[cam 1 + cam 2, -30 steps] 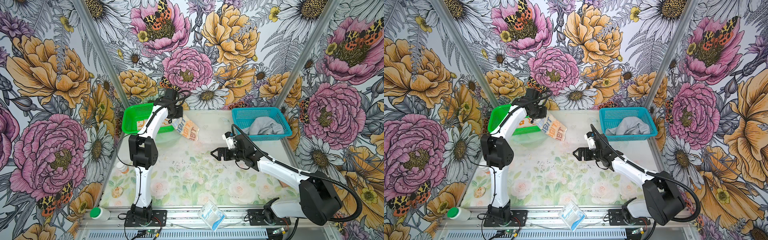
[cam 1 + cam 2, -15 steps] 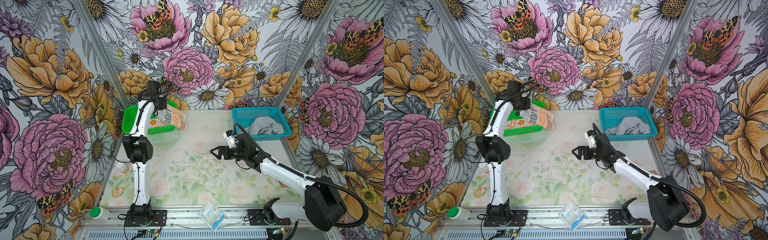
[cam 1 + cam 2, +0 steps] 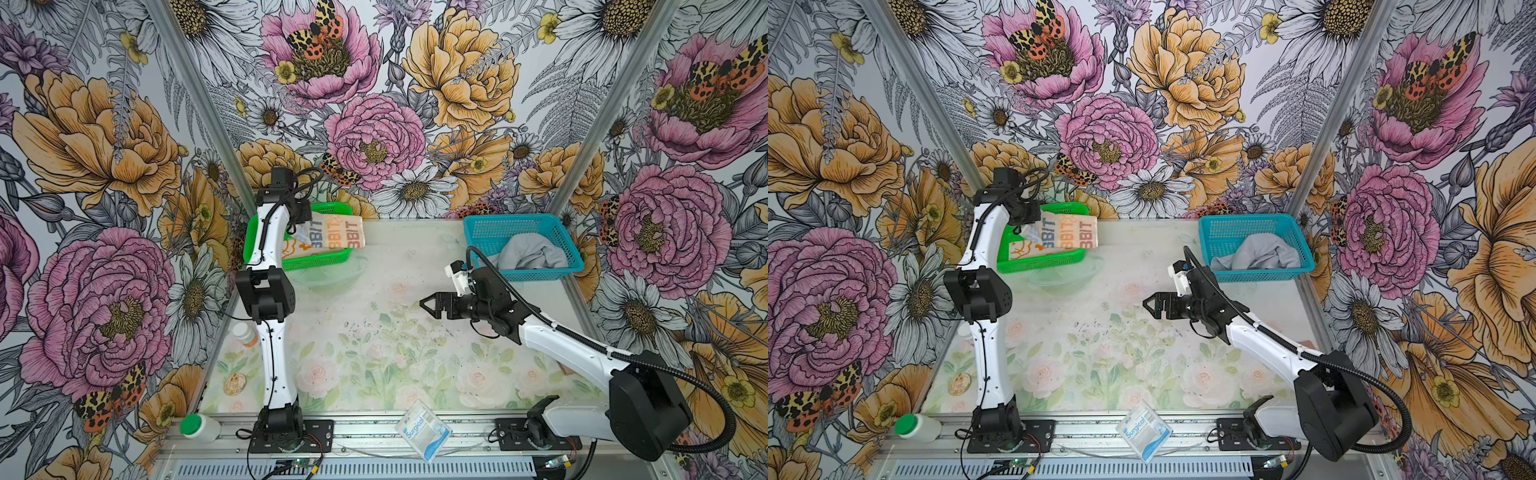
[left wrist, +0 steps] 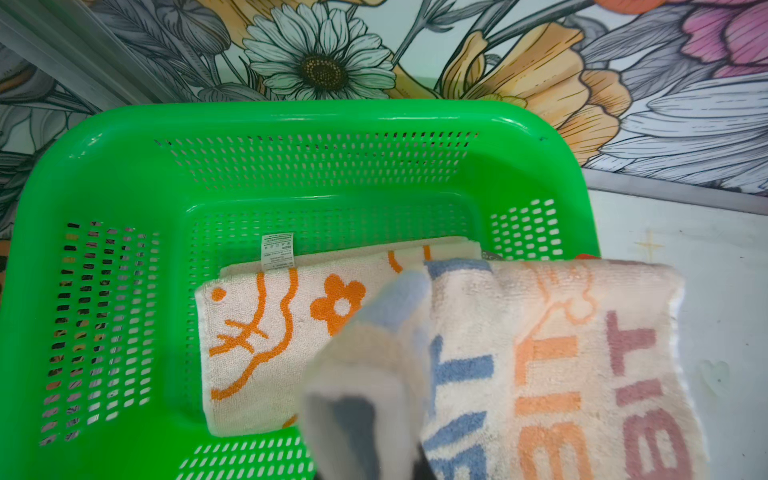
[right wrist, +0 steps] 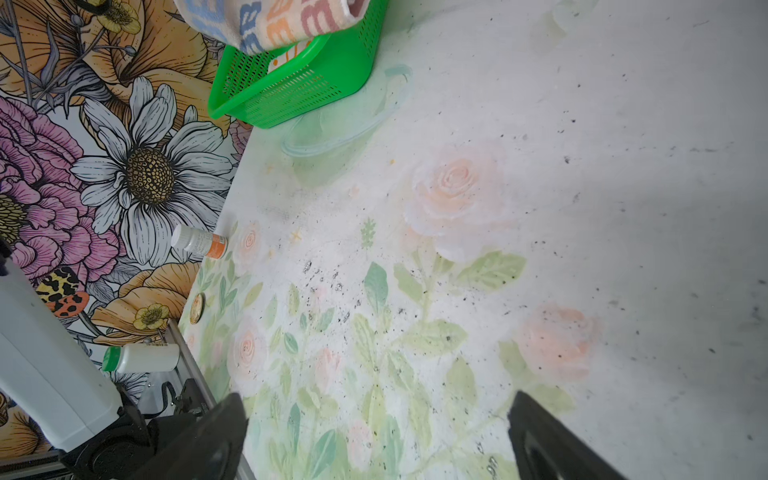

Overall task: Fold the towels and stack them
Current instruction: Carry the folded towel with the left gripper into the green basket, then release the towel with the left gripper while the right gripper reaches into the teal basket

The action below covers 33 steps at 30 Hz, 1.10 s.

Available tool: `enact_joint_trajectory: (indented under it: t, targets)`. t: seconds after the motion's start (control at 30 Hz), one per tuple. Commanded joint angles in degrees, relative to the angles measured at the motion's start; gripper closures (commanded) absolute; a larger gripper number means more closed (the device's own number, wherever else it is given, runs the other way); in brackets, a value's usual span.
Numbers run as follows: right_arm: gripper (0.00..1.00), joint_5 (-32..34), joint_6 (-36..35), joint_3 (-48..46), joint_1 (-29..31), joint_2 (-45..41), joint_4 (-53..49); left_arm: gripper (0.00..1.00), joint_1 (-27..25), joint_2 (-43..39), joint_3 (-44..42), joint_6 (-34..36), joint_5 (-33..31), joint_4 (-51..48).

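Note:
The folded RABBIT towel (image 3: 338, 232) hangs over the green basket (image 3: 316, 262), and one end sticks out past the basket's right rim. My left gripper (image 3: 300, 230) is shut on its left end; in the left wrist view the RABBIT towel (image 4: 548, 365) wraps over the jaws. Beneath it, the cream towel with orange flowers (image 4: 270, 332) lies folded flat in the green basket (image 4: 124, 166). The grey towel (image 3: 532, 253) sits crumpled in the blue basket (image 3: 490, 226). Above the middle of the table, my right gripper (image 3: 428, 305) stands open and holds nothing; its fingers (image 5: 216, 436) are wide apart.
A pale ring is printed on the table just in front of the green basket. A small orange-banded bottle (image 3: 245, 334) and a round disc (image 3: 235, 383) lie by the left wall. A green-capped bottle (image 3: 199, 427) and a Surgical packet (image 3: 422, 430) rest on the front rail.
My left arm has swung left and back, carrying the RABBIT towel from above the table to over the green basket. The right gripper has barely moved.

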Motion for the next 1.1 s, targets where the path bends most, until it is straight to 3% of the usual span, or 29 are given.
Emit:
enact_joint_trajectory:
  t: [0.0, 0.43, 0.77, 0.8, 0.83, 0.9, 1.07]
  targets:
    - [0.01, 1.53, -0.17, 2.18, 0.32, -0.03, -1.31, 1.0, 2.17, 2.53, 1.51, 1.02, 2.57, 4.43]
    - [0.01, 3.18, 0.39, 3.37, 1.55, 3.49, -2.29, 1.0, 4.26, 4.91, 2.32, -0.19, 4.38, 6.36]
    - [0.01, 3.12, -0.14, 3.77, 2.78, 5.62, -2.22, 1.0, 4.82, 1.93, -2.48, -1.66, 0.52, 8.1]
    - [0.01, 3.13, -0.16, 3.64, 2.78, 5.58, -2.24, 0.97, 4.99, 1.94, -2.8, -2.06, 0.25, 7.98]
    - [0.01, 3.09, -0.23, 3.53, 2.78, 5.58, -2.27, 0.82, 5.18, 1.87, -3.07, -2.42, -0.18, 8.04]
    - [0.0, 2.91, -0.23, 3.58, 2.78, 5.53, -2.3, 0.65, 5.18, 1.64, -3.54, -3.05, -0.67, 8.11]
    - [0.01, 3.0, -0.47, 3.19, 2.78, 5.16, -2.18, 0.59, 4.46, -3.05, -9.11, -4.35, -1.5, 12.9]
